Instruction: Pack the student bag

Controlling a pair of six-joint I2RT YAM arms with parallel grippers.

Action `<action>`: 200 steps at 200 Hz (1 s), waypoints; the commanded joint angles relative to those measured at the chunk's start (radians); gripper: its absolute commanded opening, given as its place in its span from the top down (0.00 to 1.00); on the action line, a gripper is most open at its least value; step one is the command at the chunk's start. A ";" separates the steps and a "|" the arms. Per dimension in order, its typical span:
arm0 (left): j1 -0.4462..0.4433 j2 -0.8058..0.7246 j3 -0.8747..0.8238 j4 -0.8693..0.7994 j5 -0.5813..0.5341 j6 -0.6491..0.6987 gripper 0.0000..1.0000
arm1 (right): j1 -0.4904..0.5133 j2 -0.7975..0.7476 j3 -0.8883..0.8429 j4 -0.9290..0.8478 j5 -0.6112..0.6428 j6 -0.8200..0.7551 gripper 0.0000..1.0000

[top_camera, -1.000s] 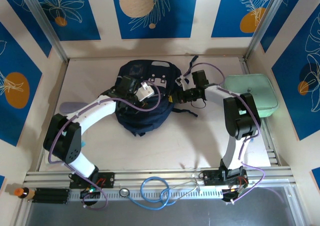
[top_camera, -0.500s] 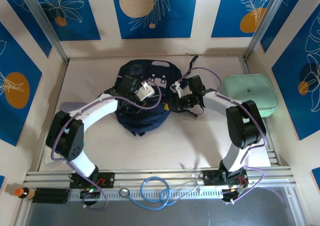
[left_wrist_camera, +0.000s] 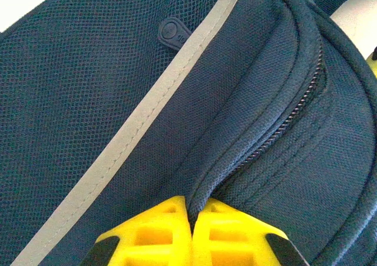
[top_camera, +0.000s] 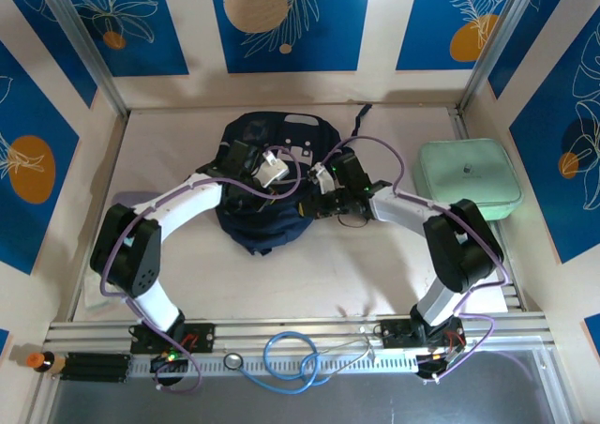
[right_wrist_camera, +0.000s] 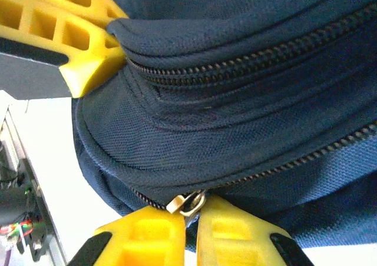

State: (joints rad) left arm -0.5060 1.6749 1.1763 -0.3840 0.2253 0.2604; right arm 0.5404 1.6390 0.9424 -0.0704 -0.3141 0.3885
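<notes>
The student bag (top_camera: 265,225), dark navy with a pale stripe (left_wrist_camera: 135,125), lies in the middle of the table. My left gripper (left_wrist_camera: 197,210) is shut on a raised fold of its fabric beside a closed zip (left_wrist_camera: 288,116); from above it sits near the bag's middle. My right gripper (right_wrist_camera: 191,212) is shut on a metal zipper pull (right_wrist_camera: 187,202) at the bag's lower right edge (top_camera: 307,206). The left gripper's yellow fingers (right_wrist_camera: 82,42) show in the right wrist view, pinching the fabric just above.
A mint-green case (top_camera: 469,175) stands at the right of the table. A dark strap (top_camera: 361,114) trails behind the bag. A blue cable coil (top_camera: 291,354) and a small orange-capped bottle (top_camera: 37,358) lie on the front rail.
My right gripper has travelled left and nearer along the bag's right edge, holding the zipper pull. The left gripper has kept its hold on the fabric.
</notes>
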 commanded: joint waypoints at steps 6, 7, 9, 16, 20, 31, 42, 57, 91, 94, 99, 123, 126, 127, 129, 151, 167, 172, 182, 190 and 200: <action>0.003 0.010 0.026 0.153 0.055 -0.045 0.99 | 0.013 -0.121 -0.069 0.088 -0.015 0.115 0.87; 0.003 0.009 0.024 0.153 0.055 -0.044 0.99 | 0.010 -0.124 -0.072 0.090 -0.013 0.119 0.87; 0.003 0.007 0.022 0.155 0.055 -0.042 0.99 | 0.004 -0.133 -0.078 0.095 -0.010 0.125 0.86; 0.003 0.001 0.016 0.155 0.056 -0.034 0.99 | -0.020 -0.163 -0.099 0.110 -0.008 0.151 0.80; 0.003 -0.002 0.012 0.154 0.057 -0.028 0.99 | -0.035 -0.180 -0.111 0.116 -0.009 0.164 0.76; 0.003 -0.014 -0.001 0.148 0.066 -0.011 0.99 | -0.066 -0.226 -0.134 0.119 0.007 0.191 0.64; 0.004 -0.029 -0.014 0.146 0.083 0.012 0.99 | -0.093 -0.254 -0.145 0.116 0.011 0.213 0.56; 0.003 -0.053 -0.040 0.153 0.107 0.039 0.98 | -0.130 -0.249 -0.120 0.074 0.010 0.266 0.48; 0.003 -0.074 -0.062 0.144 0.117 0.060 0.98 | -0.179 -0.150 -0.010 -0.037 -0.009 0.464 0.43; 0.003 -0.075 -0.063 0.143 0.120 0.062 0.98 | -0.180 -0.139 -0.002 -0.037 -0.019 0.480 0.42; 0.003 -0.075 -0.064 0.145 0.122 0.062 0.98 | -0.180 -0.121 0.015 -0.044 -0.027 0.504 0.42; 0.003 -0.080 -0.072 0.153 0.127 0.062 0.98 | -0.175 -0.035 0.096 -0.070 -0.045 0.596 0.41; 0.004 -0.080 -0.072 0.154 0.127 0.062 0.98 | -0.175 -0.025 0.105 -0.069 -0.047 0.603 0.41; 0.004 -0.080 -0.073 0.154 0.128 0.063 0.98 | -0.174 -0.022 0.107 -0.069 -0.048 0.606 0.41; 0.003 -0.080 -0.073 0.154 0.128 0.062 0.98 | -0.173 -0.016 0.112 -0.068 -0.050 0.609 0.41; 0.004 -0.083 -0.076 0.154 0.131 0.062 0.97 | -0.169 0.049 0.168 -0.059 -0.074 0.640 0.41; 0.003 -0.087 -0.082 0.152 0.135 0.064 0.97 | -0.162 0.080 0.197 -0.057 -0.082 0.647 0.43; 0.003 -0.090 -0.086 0.155 0.137 0.063 0.97 | -0.159 0.087 0.205 -0.058 -0.085 0.646 0.43; 0.004 -0.094 -0.091 0.158 0.140 0.063 0.97 | -0.154 0.099 0.217 -0.057 -0.088 0.648 0.44; 0.003 -0.095 -0.094 0.160 0.145 0.065 0.97 | -0.150 0.108 0.223 -0.051 -0.094 0.649 0.47; 0.003 -0.098 -0.096 0.162 0.147 0.063 0.96 | -0.145 0.123 0.234 -0.055 -0.104 0.650 0.48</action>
State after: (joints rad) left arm -0.5060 1.6272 1.0950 -0.2340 0.2951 0.3206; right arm 0.3798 1.7336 1.1336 -0.1024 -0.3668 1.0080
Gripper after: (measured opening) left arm 0.061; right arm 0.532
